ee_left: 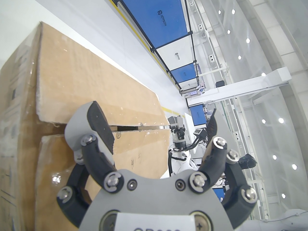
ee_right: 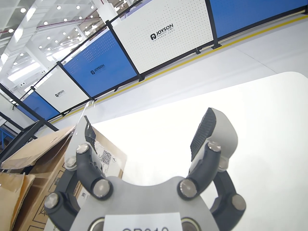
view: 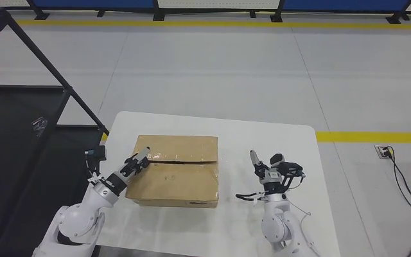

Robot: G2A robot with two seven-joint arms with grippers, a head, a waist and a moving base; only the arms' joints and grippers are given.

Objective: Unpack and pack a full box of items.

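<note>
White table (view: pixel 282 193) on a pale grey floor, with a fence of blue and white panels (ee_right: pixel 166 32) and a yellow floor line (view: pixel 359 136) behind. One brown cardboard box (view: pixel 176 170) sits on the table's left half with its top flaps folded down. They meet along a seam that runs the box's length, and a narrow dark gap shows there in the left wrist view. Left gripper (view: pixel 140 159) hangs over the box's left end, right at the seam, with its jaws spread wide and nothing between them. One fingertip (ee_left: pixel 99 121) lies over the gap between the flaps; whether it touches the cardboard cannot be told. Right gripper (view: pixel 257 164) is off the box's right side, apart from it, above bare table. Its jaws are also spread and hold nothing. From the right wrist, the box (ee_right: pixel 36 150) shows beside one finger, its far flap edge slightly raised.
</note>
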